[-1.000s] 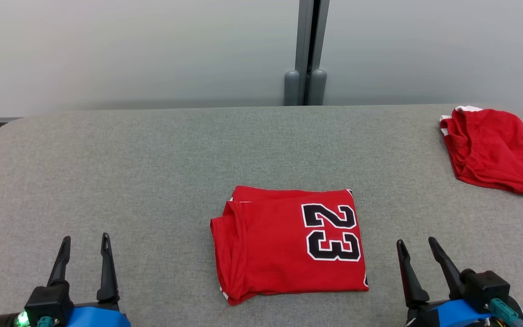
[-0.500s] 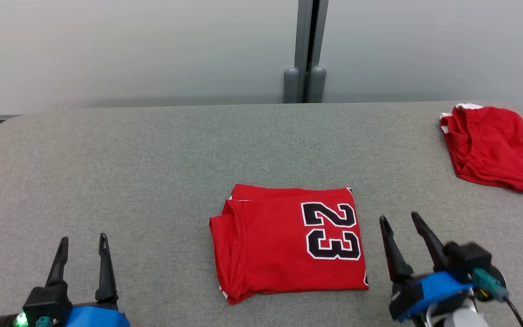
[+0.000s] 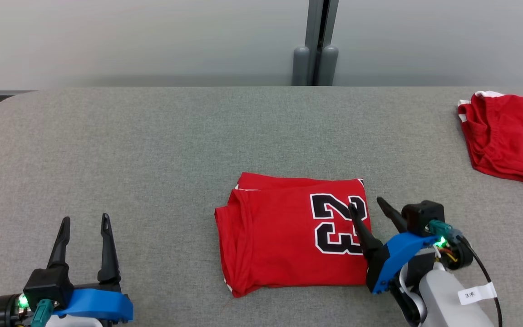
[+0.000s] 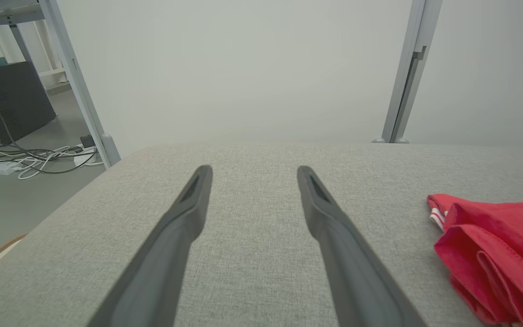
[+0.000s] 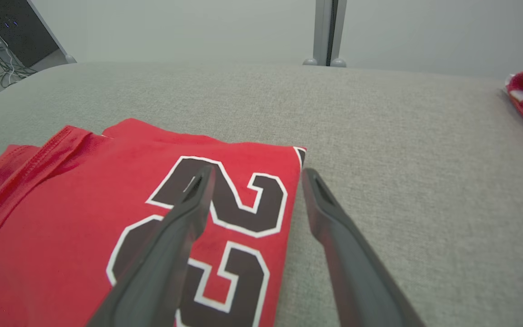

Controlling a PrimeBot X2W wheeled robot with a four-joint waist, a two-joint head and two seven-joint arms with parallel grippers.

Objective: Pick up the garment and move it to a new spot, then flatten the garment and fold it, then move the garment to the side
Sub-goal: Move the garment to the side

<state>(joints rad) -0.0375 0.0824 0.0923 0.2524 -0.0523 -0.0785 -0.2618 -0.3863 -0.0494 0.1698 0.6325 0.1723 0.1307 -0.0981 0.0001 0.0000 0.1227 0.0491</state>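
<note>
Grey worktop (image 3: 152, 150), folded red jersey (image 3: 270, 245) near its front edge

Grey woven cloth covers the worktop, which runs the full width of the head view, its back left corner rounded; a pale wall (image 3: 130, 41) rises behind the back edge, split by a grey metal post (image 3: 318, 41). The jersey lies flat and folded into a rough rectangle, midway between the left and right edges and closer to the front edge than the back; its folded layers show along the left side. A second red garment (image 3: 511, 136) with white trim lies crumpled at the right edge toward the back, well apart from the jersey. The right gripper (image 3: 365, 203) is at the jersey's right side with its jaws spread wide and nothing held; one finger is over the cloth, the other over bare worktop just beside it; whether either touches down cannot be told. The left gripper (image 3: 85, 218) sits near the front left corner over bare worktop, jaws likewise spread, empty, well apart from the jersey. A black number 23 (image 3: 334, 225) with white outline marks the jersey's right end, partly under the right gripper's finger.
</note>
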